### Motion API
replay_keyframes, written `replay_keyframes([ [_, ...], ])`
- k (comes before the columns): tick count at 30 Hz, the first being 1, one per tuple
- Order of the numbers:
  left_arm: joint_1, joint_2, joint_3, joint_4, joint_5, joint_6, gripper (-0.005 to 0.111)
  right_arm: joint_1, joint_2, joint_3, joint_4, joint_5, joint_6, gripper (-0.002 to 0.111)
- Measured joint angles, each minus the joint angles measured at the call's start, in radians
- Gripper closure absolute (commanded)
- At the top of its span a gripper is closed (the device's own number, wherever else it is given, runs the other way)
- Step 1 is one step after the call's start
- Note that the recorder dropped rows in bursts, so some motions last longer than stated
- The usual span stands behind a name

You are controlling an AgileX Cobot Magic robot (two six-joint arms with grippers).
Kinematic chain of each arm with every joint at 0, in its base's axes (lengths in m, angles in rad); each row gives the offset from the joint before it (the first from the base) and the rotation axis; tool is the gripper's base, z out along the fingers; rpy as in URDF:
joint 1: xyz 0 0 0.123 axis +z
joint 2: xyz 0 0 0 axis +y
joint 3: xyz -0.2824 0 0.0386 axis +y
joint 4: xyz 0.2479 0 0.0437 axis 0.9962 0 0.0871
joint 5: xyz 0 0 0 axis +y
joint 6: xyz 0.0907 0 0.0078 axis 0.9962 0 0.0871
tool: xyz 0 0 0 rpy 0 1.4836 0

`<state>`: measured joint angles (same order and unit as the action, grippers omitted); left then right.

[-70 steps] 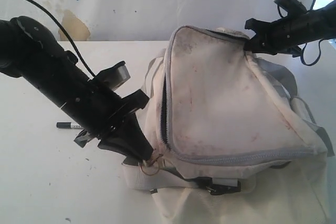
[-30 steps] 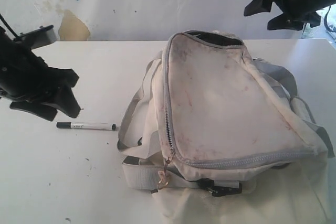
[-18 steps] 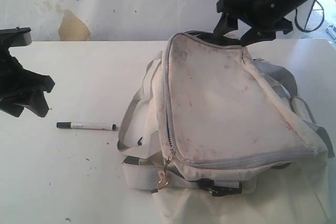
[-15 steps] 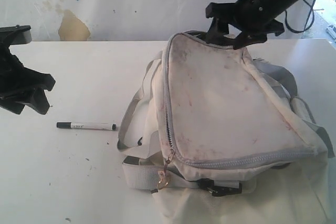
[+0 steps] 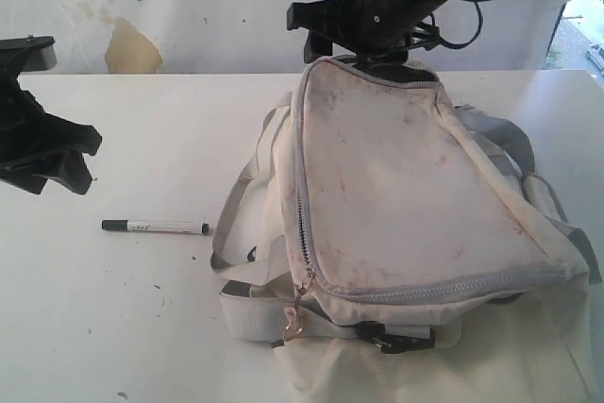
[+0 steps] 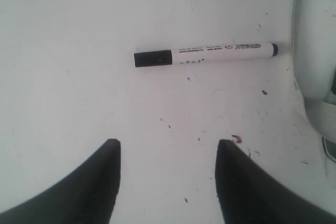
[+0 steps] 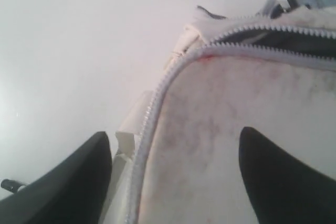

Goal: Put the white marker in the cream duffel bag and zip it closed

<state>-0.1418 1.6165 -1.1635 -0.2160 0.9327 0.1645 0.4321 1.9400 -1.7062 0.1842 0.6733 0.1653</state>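
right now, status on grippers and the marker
Left gripper open, not touching white marker on table. Right gripper open over cream duffel bag, top unzipped. Nothing blocking marker.

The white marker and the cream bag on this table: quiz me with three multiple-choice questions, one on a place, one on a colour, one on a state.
1. Where is the thin white marker?
A) on the white table, beside the cream fabric duffel bag
B) inside the bag
C) on top of the bag

2. What colour is the marker's cap?
A) red
B) black
C) blue

3. How is the bag's grey zipper along its top edge?
A) fully shut
B) partly open
C) torn off

Answers:
1 A: the exterior view shows it lying flat on the table, left of the bag.
2 B: the left wrist view shows a black cap.
3 B: the right wrist view shows the tooth rows parted over dark lining.
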Motion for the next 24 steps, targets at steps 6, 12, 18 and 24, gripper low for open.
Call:
replay_keyframes([
  [6, 0.000, 0.000, 0.000, 0.000, -0.010, 0.000, 0.050, 0.061, 0.020, -0.004, -0.125, -0.120, 0.021, 0.045],
  [12, 0.000, 0.000, 0.000, 0.000, -0.018, 0.000, 0.050, 0.082, 0.080, -0.006, -0.212, -0.122, 0.094, 0.045],
  [18, 0.000, 0.000, 0.000, 0.000, -0.020, 0.000, 0.050, 0.084, 0.113, -0.006, -0.231, -0.130, 0.139, 0.045],
  [24, 0.000, 0.000, 0.000, 0.000, -0.020, 0.000, 0.050, 0.084, 0.126, -0.006, -0.266, -0.153, 0.147, 0.062],
])
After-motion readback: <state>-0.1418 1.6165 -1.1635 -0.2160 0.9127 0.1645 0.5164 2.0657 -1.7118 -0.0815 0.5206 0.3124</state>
